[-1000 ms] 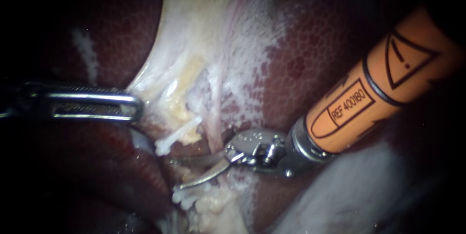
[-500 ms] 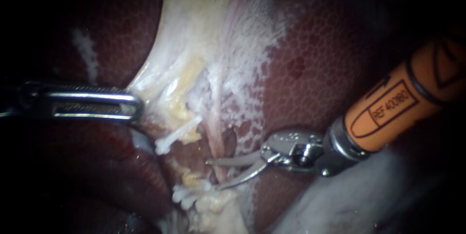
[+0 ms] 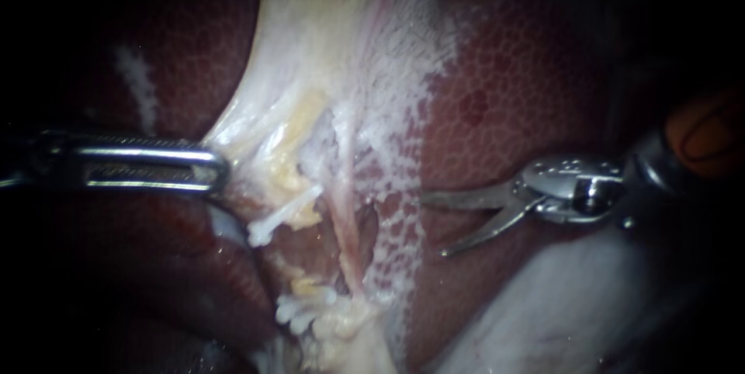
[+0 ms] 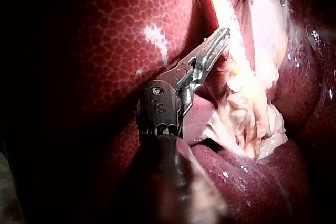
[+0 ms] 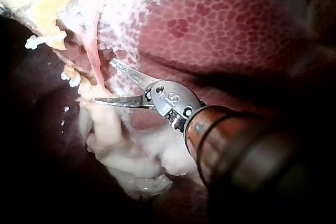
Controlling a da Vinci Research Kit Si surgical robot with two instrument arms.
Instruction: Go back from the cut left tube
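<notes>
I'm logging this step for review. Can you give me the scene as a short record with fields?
Left instrument: slotted steel tip clamped on pale stretched tissue sheet
Right instrument: curved blades open, empty, over mottled dark red liver
Cut left tube: small white clips on its ends
Thin pink tube: uncut, apart from the blades

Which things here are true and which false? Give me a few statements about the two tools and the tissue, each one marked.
1. The right instrument has its jaws open. True.
2. Its jaws grip the thin pink tube. False: they hold nothing and lie apart from it, over the liver.
3. The left instrument has its tip at the edge of the pale tissue. True.
4. The liver is pale yellow. False: it is dark red and mottled.
</notes>
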